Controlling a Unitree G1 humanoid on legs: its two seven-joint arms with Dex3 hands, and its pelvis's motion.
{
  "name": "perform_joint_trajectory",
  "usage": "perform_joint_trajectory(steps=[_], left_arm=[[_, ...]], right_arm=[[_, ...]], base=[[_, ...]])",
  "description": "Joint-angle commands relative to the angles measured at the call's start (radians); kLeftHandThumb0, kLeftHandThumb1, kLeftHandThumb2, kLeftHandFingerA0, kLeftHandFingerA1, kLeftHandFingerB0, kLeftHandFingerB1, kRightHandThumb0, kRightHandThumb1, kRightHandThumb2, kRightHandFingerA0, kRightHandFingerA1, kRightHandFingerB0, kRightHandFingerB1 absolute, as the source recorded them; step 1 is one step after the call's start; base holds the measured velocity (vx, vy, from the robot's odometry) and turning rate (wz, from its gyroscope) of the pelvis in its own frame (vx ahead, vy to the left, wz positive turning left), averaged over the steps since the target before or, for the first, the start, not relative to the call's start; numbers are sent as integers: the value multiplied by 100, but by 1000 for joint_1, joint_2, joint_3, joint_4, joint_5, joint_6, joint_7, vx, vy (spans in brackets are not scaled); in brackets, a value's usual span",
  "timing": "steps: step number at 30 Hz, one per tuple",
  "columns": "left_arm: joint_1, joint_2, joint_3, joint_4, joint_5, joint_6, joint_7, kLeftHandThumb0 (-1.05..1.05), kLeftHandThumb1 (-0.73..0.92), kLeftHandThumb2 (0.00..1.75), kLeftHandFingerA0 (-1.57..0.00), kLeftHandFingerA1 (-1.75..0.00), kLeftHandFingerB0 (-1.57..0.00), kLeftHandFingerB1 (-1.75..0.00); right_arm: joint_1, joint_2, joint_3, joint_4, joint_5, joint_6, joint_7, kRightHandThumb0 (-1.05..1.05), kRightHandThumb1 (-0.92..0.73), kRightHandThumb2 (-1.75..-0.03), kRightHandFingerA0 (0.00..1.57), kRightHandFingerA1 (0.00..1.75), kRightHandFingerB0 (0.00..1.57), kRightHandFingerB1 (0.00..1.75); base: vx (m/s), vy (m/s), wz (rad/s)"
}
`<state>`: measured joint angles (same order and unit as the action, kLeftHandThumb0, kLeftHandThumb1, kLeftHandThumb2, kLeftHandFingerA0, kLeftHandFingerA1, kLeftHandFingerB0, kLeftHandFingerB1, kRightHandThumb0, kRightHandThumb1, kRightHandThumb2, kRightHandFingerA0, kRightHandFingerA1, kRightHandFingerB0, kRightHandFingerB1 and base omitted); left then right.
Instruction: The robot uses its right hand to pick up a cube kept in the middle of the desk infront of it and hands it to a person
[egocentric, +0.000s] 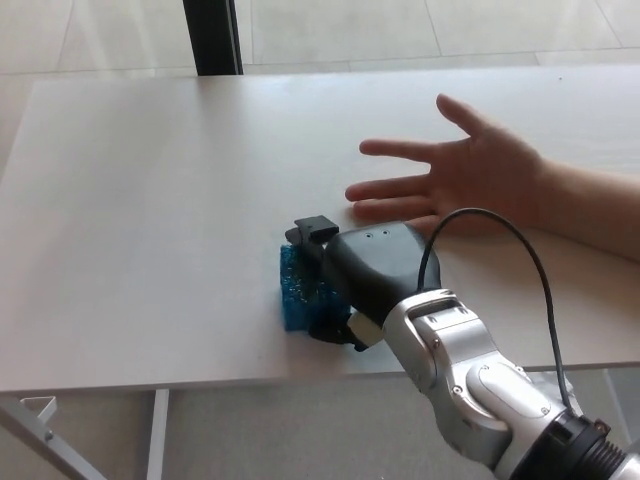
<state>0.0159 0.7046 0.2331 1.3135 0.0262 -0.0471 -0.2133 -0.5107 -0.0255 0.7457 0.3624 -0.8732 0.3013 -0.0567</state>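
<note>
Right hand (345, 272) sits over the blue cube (297, 295) near the desk's (150, 200) front edge, fingers wrapped around it, cube resting on the desk. A person's hand (470, 170) lies open, palm up, just behind on the desk. Black cable (500, 225) loops above the wrist. Left hand out of frame.

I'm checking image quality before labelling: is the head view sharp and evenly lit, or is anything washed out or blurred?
Head view: bright, soft light; the desk looks pale and a little washed out, with only faint shadows. The blue cube is slightly soft-edged beside the robot hand. The person's hand is reasonably sharp.
</note>
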Motion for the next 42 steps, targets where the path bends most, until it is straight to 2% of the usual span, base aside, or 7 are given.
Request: perform_joint_trajectory(steps=[1,5,8,9,12,23,42], left_arm=[[7,3,11,0,-10,-10,14,-83,92,70,-55,-68,-53,-41],[10,5,17,-2,-16,-15,3,-79,74,113,-50,-66,-41,-54],[15,4,25,-5,-18,-16,2,-83,92,70,-62,-70,-50,-41],[14,5,23,-4,-15,-14,4,-79,74,115,-60,-74,-42,-53],[14,3,17,-2,-7,-8,12,-84,92,69,-72,-84,-51,-40],[30,0,20,-1,-13,-20,9,-80,73,114,-53,-70,-39,-53],[37,-8,13,0,-9,-17,17,-87,75,92,-53,-66,-47,-48]], right_arm=[[57,-1,-26,76,14,-122,-199,-43,-40,-89,129,142,83,79],[53,-14,-41,98,13,-158,-245,-32,-61,-72,98,175,82,93],[54,-16,-69,106,40,-203,-255,-28,-63,-78,90,175,76,125],[54,-21,-77,102,39,-214,-263,-32,-61,-72,93,175,79,98],[54,-36,-90,85,15,-228,-307,-34,-58,-65,93,175,83,85],[-103,-102,-301,-52,77,-255,-255,-26,-60,-68,88,174,87,88],[-284,-264,-334,279,54,-296,-229,-37,-54,-56,93,161,93,73]], base=[[0,0,0],[0,0,0],[0,0,0],[0,0,0],[0,0,0],[0,0,0],[0,0,0]])
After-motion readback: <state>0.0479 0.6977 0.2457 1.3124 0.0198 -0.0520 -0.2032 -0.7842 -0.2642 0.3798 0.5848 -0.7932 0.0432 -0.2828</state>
